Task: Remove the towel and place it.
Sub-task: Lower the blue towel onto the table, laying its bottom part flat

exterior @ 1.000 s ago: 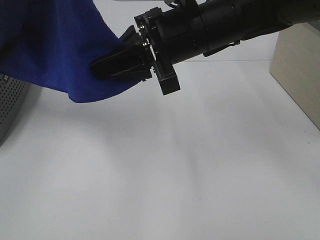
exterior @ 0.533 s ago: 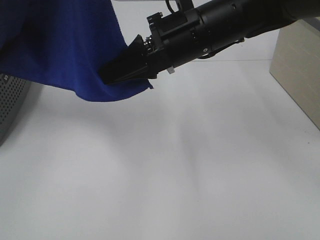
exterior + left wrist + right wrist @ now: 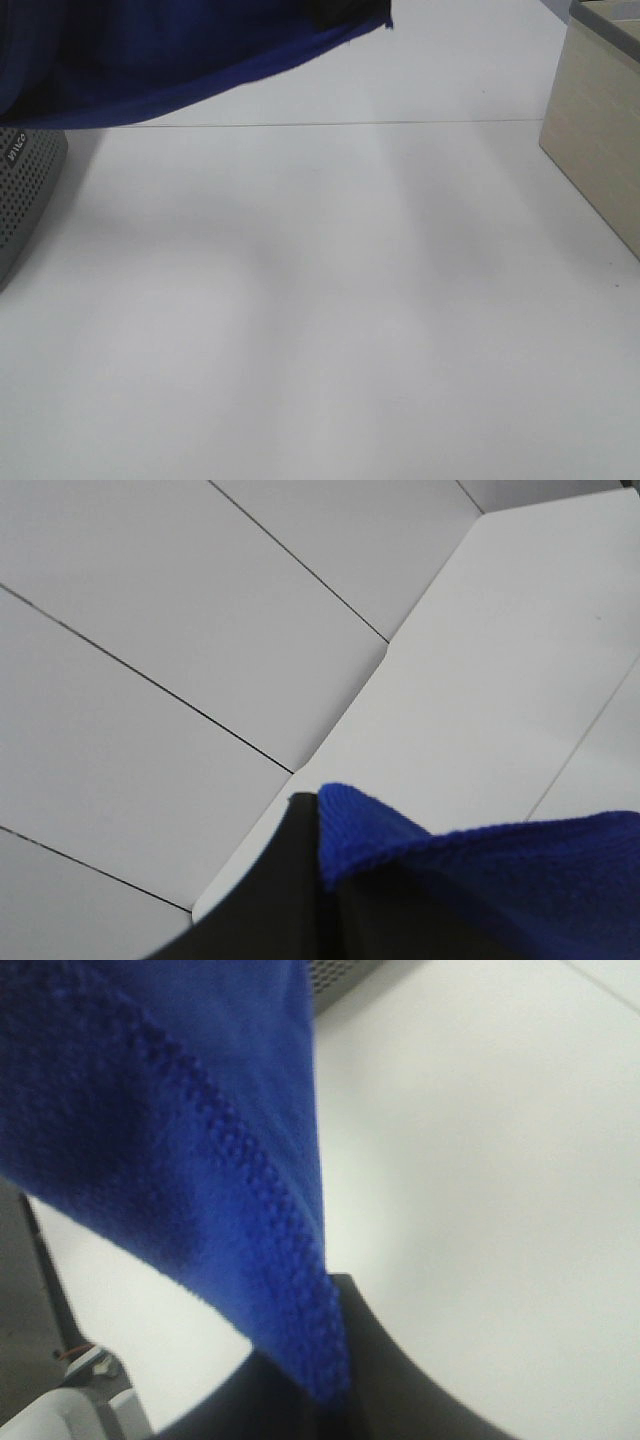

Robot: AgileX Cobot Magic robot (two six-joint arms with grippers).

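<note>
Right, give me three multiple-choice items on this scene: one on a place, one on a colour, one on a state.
1. Where is the towel relative to the table?
A. Flat on it
B. Held up off it
C. Crumpled on it

2. What colour is the towel?
A. Blue
B. Red
C. White

3. How is the left gripper?
A. Open, empty
B. Open around the towel
C. Shut on the towel

Answers: 1 B, it spans the top of the high view with bare table below. 2 A, it is blue in every view. 3 C, the left wrist view shows it pinching the towel.
</note>
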